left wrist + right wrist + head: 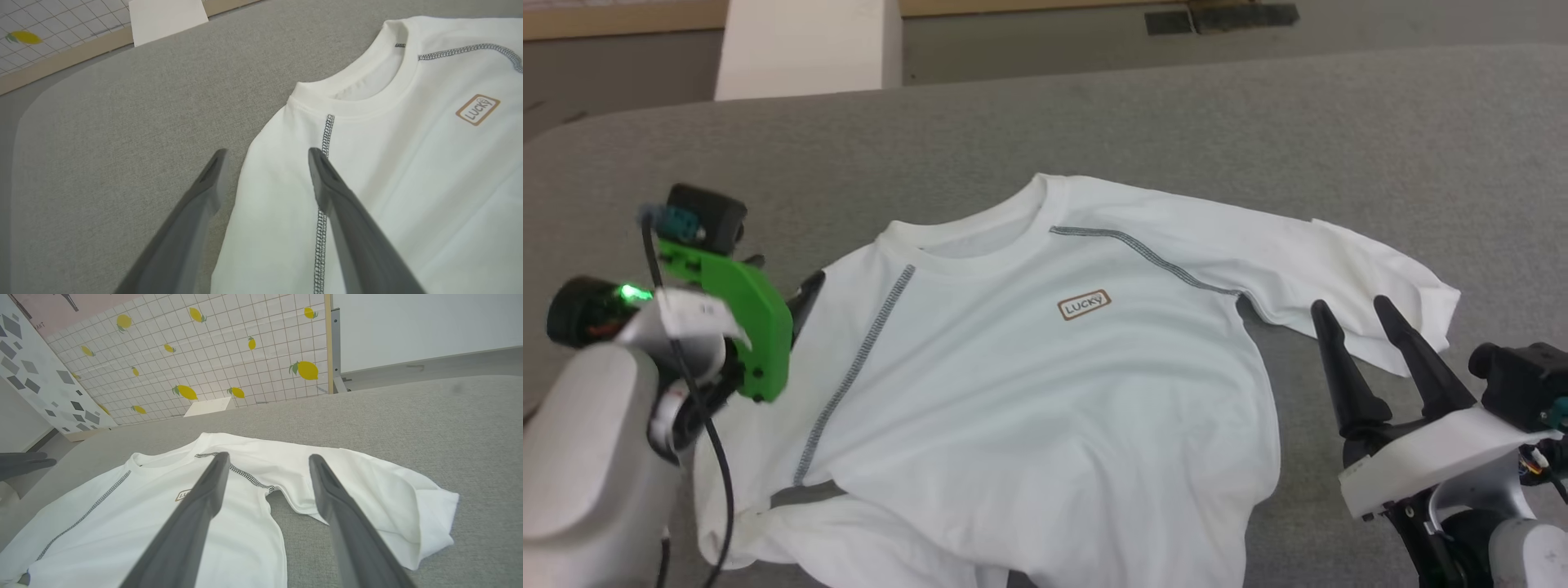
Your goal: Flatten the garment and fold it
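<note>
A grey cloth-covered table (1258, 122) with a rounded corner spreads across the scene. Beyond its far edge stands a white box (805, 45). Behind that, a white-tiled panel (204, 355) printed with yellow lemons has a wooden frame (327, 335). Beside it leans a board (32, 384) with grey diamonds. The wall (408, 326) is plain white and the floor (429, 365) grey.

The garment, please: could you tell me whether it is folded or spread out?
Spread out, not folded: the garment lies front up on the grey surface, patch showing; one sleeve end looks doubled over.
</note>
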Available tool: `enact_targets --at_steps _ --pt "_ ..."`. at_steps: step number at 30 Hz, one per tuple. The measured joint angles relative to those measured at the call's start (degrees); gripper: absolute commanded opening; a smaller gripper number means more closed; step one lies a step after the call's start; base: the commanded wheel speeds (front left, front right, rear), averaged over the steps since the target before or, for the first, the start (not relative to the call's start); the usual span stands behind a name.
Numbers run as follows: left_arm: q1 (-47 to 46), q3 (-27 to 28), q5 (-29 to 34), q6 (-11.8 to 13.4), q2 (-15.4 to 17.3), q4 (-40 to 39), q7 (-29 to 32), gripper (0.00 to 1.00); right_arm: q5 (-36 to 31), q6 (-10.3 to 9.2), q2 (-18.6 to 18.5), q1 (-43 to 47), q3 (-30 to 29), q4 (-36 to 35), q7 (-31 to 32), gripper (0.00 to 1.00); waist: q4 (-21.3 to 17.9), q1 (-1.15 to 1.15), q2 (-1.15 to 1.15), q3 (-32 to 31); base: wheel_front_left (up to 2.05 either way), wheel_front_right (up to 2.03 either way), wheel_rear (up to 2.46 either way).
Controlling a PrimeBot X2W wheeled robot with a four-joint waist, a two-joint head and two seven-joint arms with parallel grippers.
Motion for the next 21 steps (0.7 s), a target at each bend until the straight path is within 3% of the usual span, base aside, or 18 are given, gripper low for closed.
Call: enact_targets --at_steps 10,18,19,20,21 --pt "-7.8 -4.5 -5.2 -0.1 4.5 11.1 12.6 1.00 0.5 0.00 0.0 -2.0 1.2 0.6 -1.5 1.00 -4.8 0.00 0.00 4.1 0.00 0.00 0.00" --pt "-8.2 -3.5 -7.5 4.2 4.6 13.9 19.6 1.00 1.0 0.00 0.0 -2.7 1.2 1.4 -2.5 1.00 -6.7 0.00 0.00 6.9 0.00 0.00 0.00" --pt "-8.2 -3.5 -7.6 4.5 4.7 13.5 20.0 0.90 1.0 0.00 0.0 -2.8 1.1 1.4 -2.6 1.00 -6.7 0.00 0.00 7.0 0.00 0.00 0.00" --pt "-8.2 -3.5 -7.7 4.6 4.7 13.2 20.3 0.37 1.0 0.00 0.0 -3.0 1.1 1.5 -2.6 1.00 -6.5 0.00 0.00 7.1 0.00 0.00 0.00" --pt "-8.1 -3.6 -7.8 4.6 4.8 12.8 20.4 0.00 1.0 0.00 0.0 -3.3 1.1 1.5 -2.6 1.00 -6.4 0.00 0.00 7.2 0.00 0.00 0.00"
